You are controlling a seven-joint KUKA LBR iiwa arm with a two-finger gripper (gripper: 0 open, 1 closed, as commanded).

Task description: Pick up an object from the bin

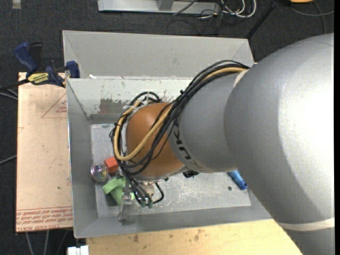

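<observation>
free: bin floor (207, 191) centre-right | blocked: green piece (111, 186), orange block (111, 164)

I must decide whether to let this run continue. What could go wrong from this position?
The end effector sits low near the bin's corner at the view's lower left, close to the bin wall, so it might scrape metal. The green object, orange block and shiny ball lie crowded beside it; it might nudge them away or catch two together.

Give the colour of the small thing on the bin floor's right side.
The small thing is blue, in the camera view.
</observation>
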